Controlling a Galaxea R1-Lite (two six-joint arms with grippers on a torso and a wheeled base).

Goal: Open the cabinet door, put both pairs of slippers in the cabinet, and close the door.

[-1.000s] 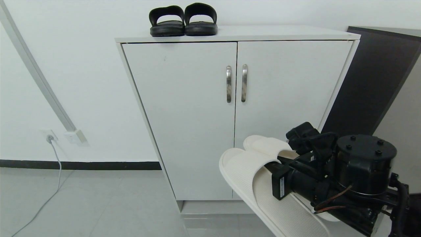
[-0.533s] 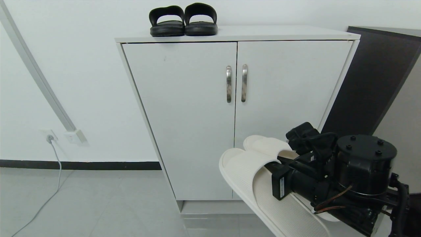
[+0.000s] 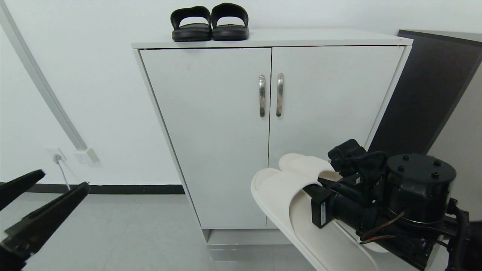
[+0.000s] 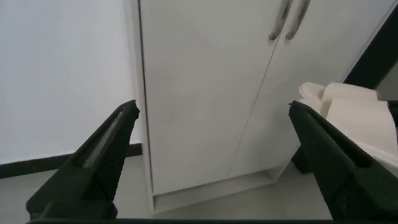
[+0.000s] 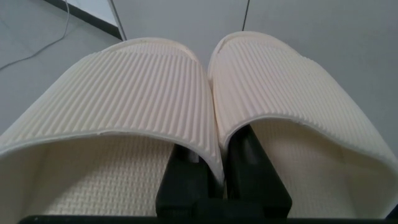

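I clench cream ribbed slippers (image 3: pixel 282 192) in my right pincer (image 5: pixel 217 165), leaving my released eight-o'clock left pincer (image 3: pixel 62 180) for the shut white cabinet (image 3: pixel 211 131).

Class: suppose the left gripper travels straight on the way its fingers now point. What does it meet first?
Probably the closed left door of the cabinet: it sits between the open fingers of the left gripper in the wrist view, with nothing seen in between. Depth is hard to judge.
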